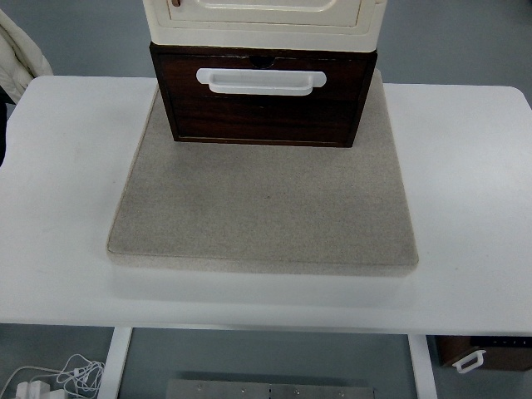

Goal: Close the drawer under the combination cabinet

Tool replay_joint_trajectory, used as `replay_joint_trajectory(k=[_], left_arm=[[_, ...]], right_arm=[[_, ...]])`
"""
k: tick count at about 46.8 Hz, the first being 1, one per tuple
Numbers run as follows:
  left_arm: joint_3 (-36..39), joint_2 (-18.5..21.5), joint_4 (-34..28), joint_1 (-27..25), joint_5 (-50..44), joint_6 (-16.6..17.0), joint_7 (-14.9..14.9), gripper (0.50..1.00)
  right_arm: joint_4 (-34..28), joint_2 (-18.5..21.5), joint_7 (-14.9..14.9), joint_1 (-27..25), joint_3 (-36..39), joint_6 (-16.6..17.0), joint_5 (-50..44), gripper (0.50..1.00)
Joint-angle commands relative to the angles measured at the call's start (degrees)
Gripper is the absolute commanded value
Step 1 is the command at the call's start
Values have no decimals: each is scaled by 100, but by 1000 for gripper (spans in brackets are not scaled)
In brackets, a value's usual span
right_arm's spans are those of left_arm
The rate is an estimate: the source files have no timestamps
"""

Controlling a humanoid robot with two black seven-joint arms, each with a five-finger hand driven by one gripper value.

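No push needed on white handle (261,81) of dark drawer (263,98) under cream cabinet (263,18), already shut; hands unseen, state unknown.

Dark wood drawer (263,106) w/ white handle (261,80) sits under cream cabinet (263,22), front face toward the near edge. Unit stands at far end of grey mat (263,212) on white table (465,191). White garment (23,51) at top left.

A square grey felt mat (262,208) lies on the white bench (465,174). Below the near edge, white cables (58,376) are tangled on the floor.
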Motion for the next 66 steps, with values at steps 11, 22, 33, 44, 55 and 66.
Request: replay_joint_trajectory(k=[11,22,33,44,55,66], left_arm=[[-9,134,744,-79,-417,856,10,999],[79,248,1387,-79,-760,1093,63,999],[88,345,2204,-35,-761,1120,160,999],[114,345,2873,281,-769,971,309,999],[114,310,2881,984,-1191,689,301,996],[123,170,2881,1424,-1587,399,309,999]], right_arm=[[0,0,1,0,0,1,0,952],[0,0,1,0,9,1,9,952],[0,0,1,0,18,-8,0,952],[0,0,1,0,18,1,0,952],[0,0,1,0,9,1,9,952],[0,0,1,1,0,1,0,952]])
